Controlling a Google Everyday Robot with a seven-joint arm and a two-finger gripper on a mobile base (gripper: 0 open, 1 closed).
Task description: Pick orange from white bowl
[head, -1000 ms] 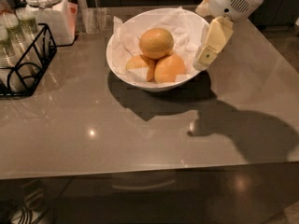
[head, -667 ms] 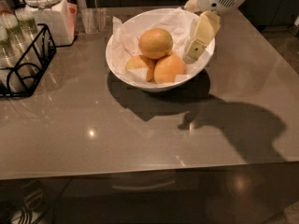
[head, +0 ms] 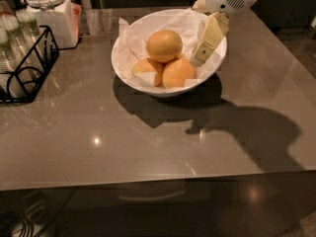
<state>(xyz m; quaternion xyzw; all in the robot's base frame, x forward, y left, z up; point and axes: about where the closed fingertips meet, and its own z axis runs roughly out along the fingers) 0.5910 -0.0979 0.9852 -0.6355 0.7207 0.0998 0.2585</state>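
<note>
grey tabletop (head: 148,152) bears the white bowl (head: 114,60), paper-lined, probably as cushioning. two paler fruits (head: 177,73) prop the orange (head: 164,46) uppermost, exposed for grasping. gripper (head: 200,56) hangs just right of it, inside the rim; it is fully open.

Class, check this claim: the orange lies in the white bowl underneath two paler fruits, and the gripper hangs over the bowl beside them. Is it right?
Not quite. The camera view shows the orange on top of the two paler fruits, not underneath. The rest holds: it is in the white bowl, and the gripper hangs over the bowl beside them.
</note>
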